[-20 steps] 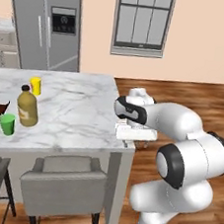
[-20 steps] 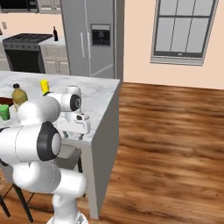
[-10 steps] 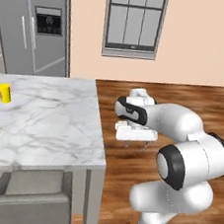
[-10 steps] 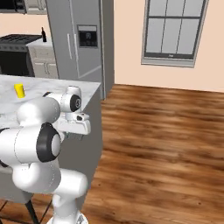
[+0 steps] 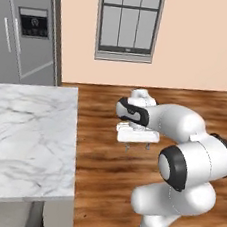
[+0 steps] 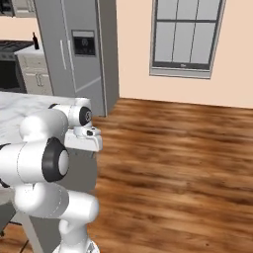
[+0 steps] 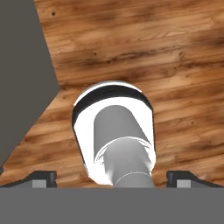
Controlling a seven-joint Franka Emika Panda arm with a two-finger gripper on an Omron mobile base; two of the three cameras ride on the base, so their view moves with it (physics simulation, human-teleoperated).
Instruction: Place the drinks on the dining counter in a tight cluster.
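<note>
Hand just hanging out over the wood floor

The hand (image 5: 136,147) was wide open and held nothing, pointing down, with the marble worktop (image 5: 26,140) off to its left.

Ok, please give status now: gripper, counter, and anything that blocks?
Gripper open, holding nothing, hanging over the wood floor. Marble counter to its left, its near end bare. Nothing in the way.
</note>
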